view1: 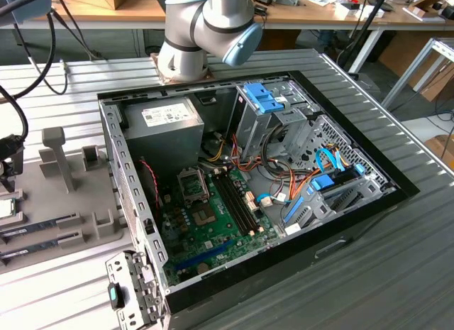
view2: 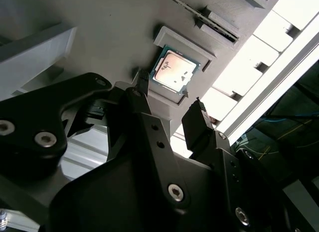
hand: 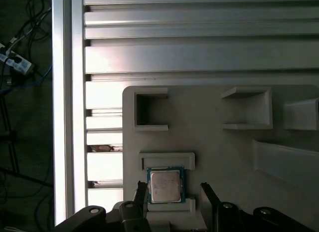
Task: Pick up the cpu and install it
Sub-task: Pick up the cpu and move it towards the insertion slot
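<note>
Subject: the cpu (hand: 165, 185). It lies flat, silvery top up, in a shallow square seat of a grey holder tray (hand: 224, 157). A raised lip of the tray borders it on two opposite sides. In the second wrist view the cpu (view2: 173, 71) sits in the same seat, its green edge showing around the metal lid.

The gripper (hand: 173, 194) hangs over the cpu. Its black fingers (hand: 208, 197) are spread, one to each side of the chip, and grasp nothing. One fingertip stands just beside the chip's edge and the other is further off (whether either touches the tray cannot be told). The second wrist view shows the gripper (view2: 172, 92) in the same way, both tips clear of the chip's lid.

The tray rests on a ribbed metal tabletop (hand: 199, 57). Further empty pockets and slots are moulded into the tray near the cpu's seat.

In the exterior view, the arm (view1: 206, 25) rises from its base behind an open computer case (view1: 319, 238). The case lies on its side, with a green circuit board (view1: 213, 234) and a grey power-supply box (view1: 167, 124) inside. The grey tray lies beside the case, towards the exterior view's left.
</note>
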Robot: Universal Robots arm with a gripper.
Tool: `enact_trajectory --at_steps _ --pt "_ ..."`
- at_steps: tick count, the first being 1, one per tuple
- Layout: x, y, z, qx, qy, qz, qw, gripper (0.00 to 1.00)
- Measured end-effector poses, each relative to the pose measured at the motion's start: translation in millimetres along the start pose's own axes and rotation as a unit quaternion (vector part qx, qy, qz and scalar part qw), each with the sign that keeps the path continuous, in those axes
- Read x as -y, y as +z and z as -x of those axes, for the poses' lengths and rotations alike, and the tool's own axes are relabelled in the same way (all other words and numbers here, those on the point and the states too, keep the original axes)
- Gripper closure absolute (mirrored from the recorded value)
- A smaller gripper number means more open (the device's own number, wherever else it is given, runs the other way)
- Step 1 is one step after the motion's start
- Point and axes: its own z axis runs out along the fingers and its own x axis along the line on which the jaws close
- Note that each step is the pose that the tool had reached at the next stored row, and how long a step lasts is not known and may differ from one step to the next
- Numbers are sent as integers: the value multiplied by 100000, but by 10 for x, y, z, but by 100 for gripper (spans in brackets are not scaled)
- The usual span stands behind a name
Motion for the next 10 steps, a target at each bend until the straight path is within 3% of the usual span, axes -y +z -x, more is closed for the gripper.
enact_trajectory --at_steps 10 --pt "7 21 0 2 1 0 100000 46"
